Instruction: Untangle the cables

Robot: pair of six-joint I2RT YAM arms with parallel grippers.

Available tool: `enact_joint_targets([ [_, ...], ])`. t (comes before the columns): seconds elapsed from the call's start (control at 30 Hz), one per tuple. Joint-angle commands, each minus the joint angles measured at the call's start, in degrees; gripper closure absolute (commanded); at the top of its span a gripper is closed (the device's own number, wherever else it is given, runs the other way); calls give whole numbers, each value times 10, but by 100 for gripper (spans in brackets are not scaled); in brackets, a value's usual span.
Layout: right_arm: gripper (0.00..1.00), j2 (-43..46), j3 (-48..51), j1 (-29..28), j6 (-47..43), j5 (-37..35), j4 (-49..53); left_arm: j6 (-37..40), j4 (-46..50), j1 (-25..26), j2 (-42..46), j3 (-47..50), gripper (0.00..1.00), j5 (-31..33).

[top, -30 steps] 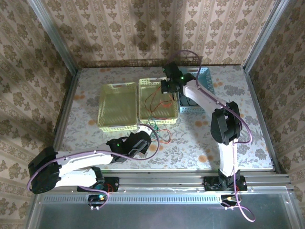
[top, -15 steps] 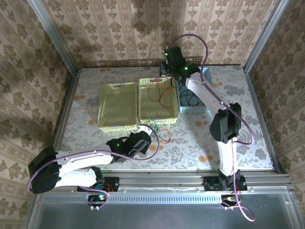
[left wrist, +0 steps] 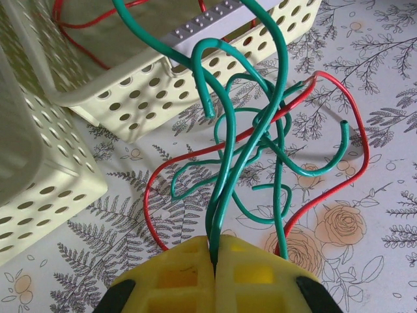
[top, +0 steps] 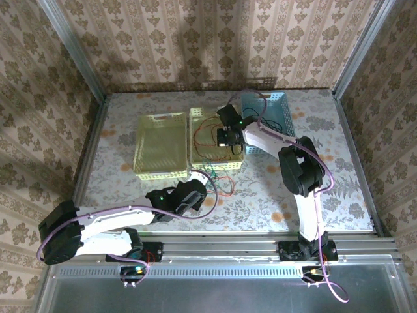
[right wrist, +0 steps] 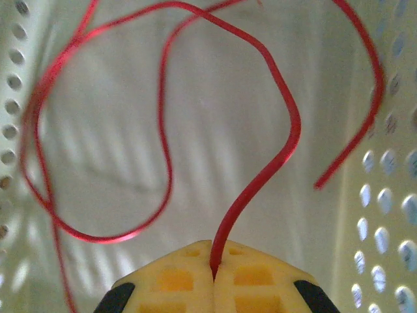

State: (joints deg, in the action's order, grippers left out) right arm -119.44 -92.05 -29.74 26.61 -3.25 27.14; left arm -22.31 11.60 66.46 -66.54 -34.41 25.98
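Observation:
A tangle of green cable (left wrist: 225, 169) and red cable (left wrist: 151, 195) lies on the floral table just in front of the right yellow basket (left wrist: 130, 104). My left gripper (left wrist: 214, 251) is shut on two green strands at the tangle's near side; from above the left gripper (top: 199, 184) sits beside the tangle (top: 218, 181). Over the right yellow basket (top: 215, 164), my right gripper (top: 229, 139) is shut on another red cable (right wrist: 260, 182). That red cable (top: 207, 132) loops loosely inside the basket.
An empty yellow basket (top: 159, 147) stands left of the other one, with its corner (left wrist: 39, 189) close to my left gripper. A blue basket (top: 280, 107) stands at the back right. Metal posts and patterned walls ring the table.
My right arm swung from the back near the blue basket down into the right yellow basket, carrying the red cable. The left arm stayed still.

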Motion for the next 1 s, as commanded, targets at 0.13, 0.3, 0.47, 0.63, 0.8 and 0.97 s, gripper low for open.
enact_joint_targets([
  [0.13, 59, 91, 37, -2, 12, -14, -52, 8, 2, 7, 4, 5, 100, 1],
  [0.3, 55, 201, 114, -8, -18, -31, -53, 14, -9, 7, 17, 12, 100, 10],
  [0.47, 54, 339, 263, -17, -39, 2, -47, 19, -23, 7, 26, 19, 100, 6],
  [0.63, 53, 422, 397, -48, -41, 105, -61, 21, -27, 7, 22, 16, 100, 3],
  [0.8, 52, 369, 425, -84, -51, 98, -67, 24, -34, 7, 20, 14, 100, -1],
  [0.97, 52, 293, 414, -84, -46, 80, -106, 25, -36, 8, 11, 8, 100, -4],
])
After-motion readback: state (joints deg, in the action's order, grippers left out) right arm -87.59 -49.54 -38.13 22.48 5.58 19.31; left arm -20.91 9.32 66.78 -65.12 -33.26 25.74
